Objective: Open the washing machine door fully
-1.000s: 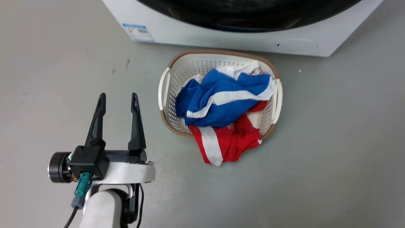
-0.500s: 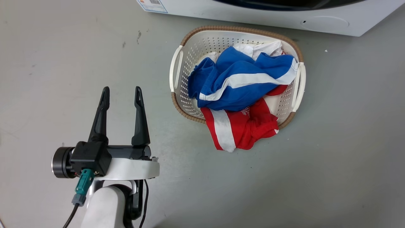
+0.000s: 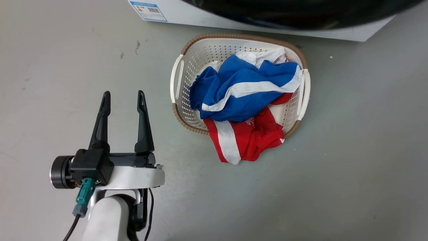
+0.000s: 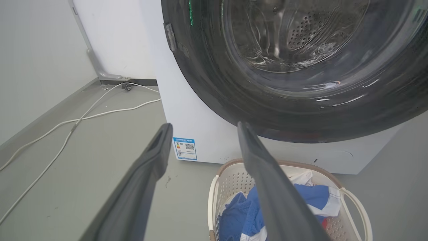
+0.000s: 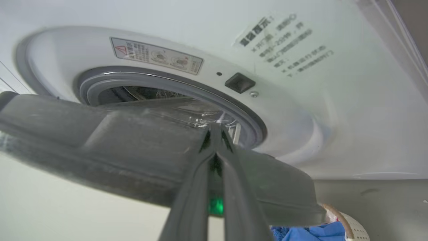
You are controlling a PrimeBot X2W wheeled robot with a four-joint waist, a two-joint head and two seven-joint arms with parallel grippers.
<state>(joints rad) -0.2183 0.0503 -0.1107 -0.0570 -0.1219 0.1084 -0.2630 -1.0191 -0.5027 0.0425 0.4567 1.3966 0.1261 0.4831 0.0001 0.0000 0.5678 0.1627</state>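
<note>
Some swing looks done: the washing machine door stands ajar off the washing machine, right gripper fingers pressed together at its rim, left gripper fingers spread; full opening is left.

A glossy black surround and clear glass bowl form the washing machine door, just beyond the matt dark fingers of the left gripper. Behind the glass the drum is shiny perforated steel. The washing machine has smooth white panels, with a paper label between the fingers. To their right, a perforated white plastic basket with a woven brown rim holds crumpled blue, white and red cloth on a matt, scuffed grey floor.
</note>
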